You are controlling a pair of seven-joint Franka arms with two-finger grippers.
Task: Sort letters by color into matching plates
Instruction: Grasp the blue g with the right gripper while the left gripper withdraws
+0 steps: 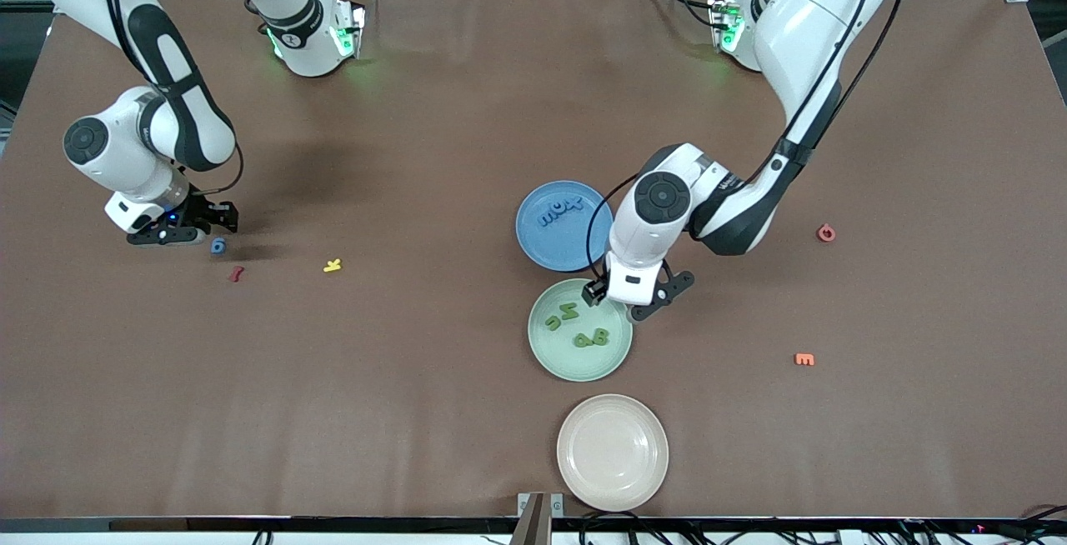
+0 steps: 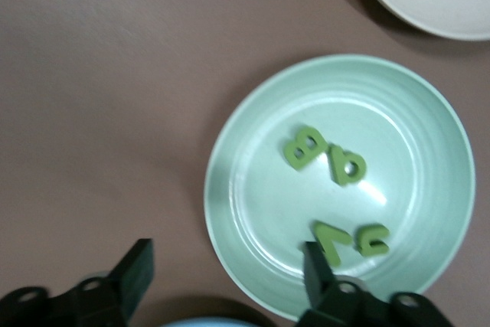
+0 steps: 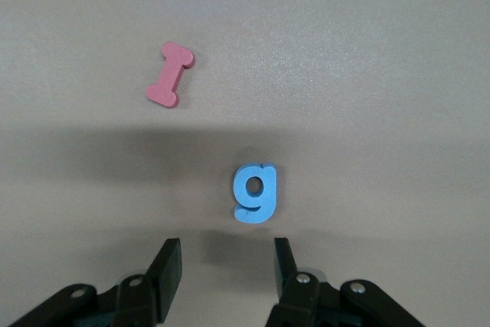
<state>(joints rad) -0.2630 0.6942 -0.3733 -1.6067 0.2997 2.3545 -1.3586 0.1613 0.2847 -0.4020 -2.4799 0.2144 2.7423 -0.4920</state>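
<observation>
A blue letter "g" (image 3: 255,193) is seen lying flat on the brown table (image 1: 417,362) toward the right arm's end, just beside the right gripper (image 3: 223,266), whose fingers are spread wide and empty above the table. A pink piece (image 3: 169,74) lies near the "g", at about ten o'clock from it in the right wrist view, and a yellow piece (image 1: 333,265) lies farther along. Three blue letters (image 1: 557,210) are held in the blue plate (image 1: 533,237). Four green letters (image 2: 333,189) are held in the green plate (image 2: 230,189), which lies nearer the front camera, just beside the blue one. The left gripper (image 2: 226,273) is positioned over the green plate's rim, fingers wide apart and empty. A cream plate (image 1: 613,452) lies nearest the camera.
</observation>
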